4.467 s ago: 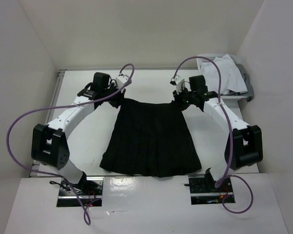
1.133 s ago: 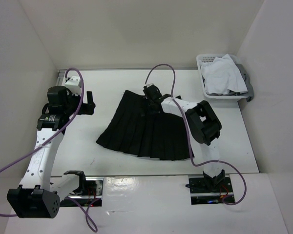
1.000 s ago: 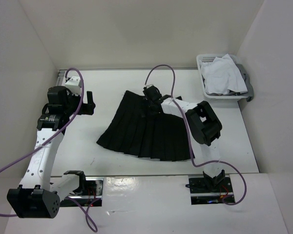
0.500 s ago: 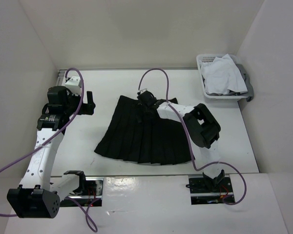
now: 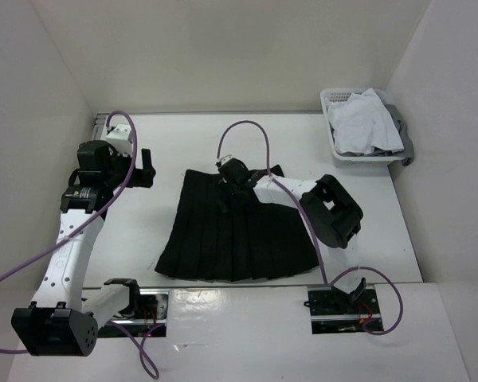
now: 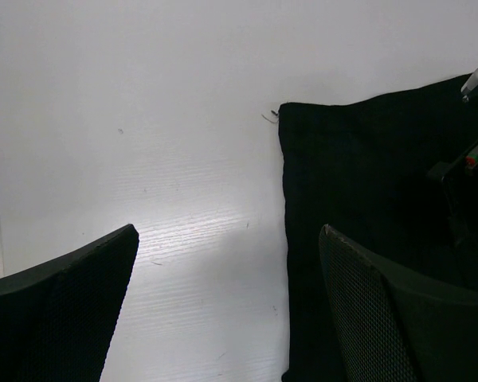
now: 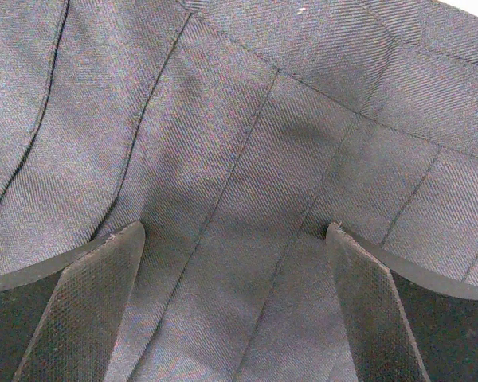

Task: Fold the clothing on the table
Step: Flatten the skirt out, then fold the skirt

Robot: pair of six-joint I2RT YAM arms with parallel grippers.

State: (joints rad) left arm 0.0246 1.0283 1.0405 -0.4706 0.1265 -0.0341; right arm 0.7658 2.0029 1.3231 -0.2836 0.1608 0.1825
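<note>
item 1, clothing: the black pleated skirt (image 5: 235, 235) is lying flat near the middle of the table (image 5: 366, 207). its narrower waist is pointing toward the far side. its wider hem is spreading toward the near edge, just ahead of the arm bases. the pleats are running straight from waist to hem.

item 2, right gripper (image 5: 228, 196): it is sitting over the upper part of the skirt, just below the waistband. in the right wrist view the gripper (image 7: 233, 231) is showing both fingers spread wide. flat pleated fabric (image 7: 247, 159) is filling the gap between them, with no fold pinched. whether the tips are pressing on the cloth cannot be told.

item 3, left gripper (image 5: 149, 169): it is hanging over bare table, left of the skirt and apart from it. in the left wrist view the gripper (image 6: 227, 232) is standing wide apart with nothing between the fingers. the skirt's corner (image 6: 366, 199) is lying ahead of it on the right.

item 4, surroundings: a white plastic basket (image 5: 338, 147) is sitting at the far right corner of the table. it is holding a crumpled white garment (image 5: 366, 119).
</note>
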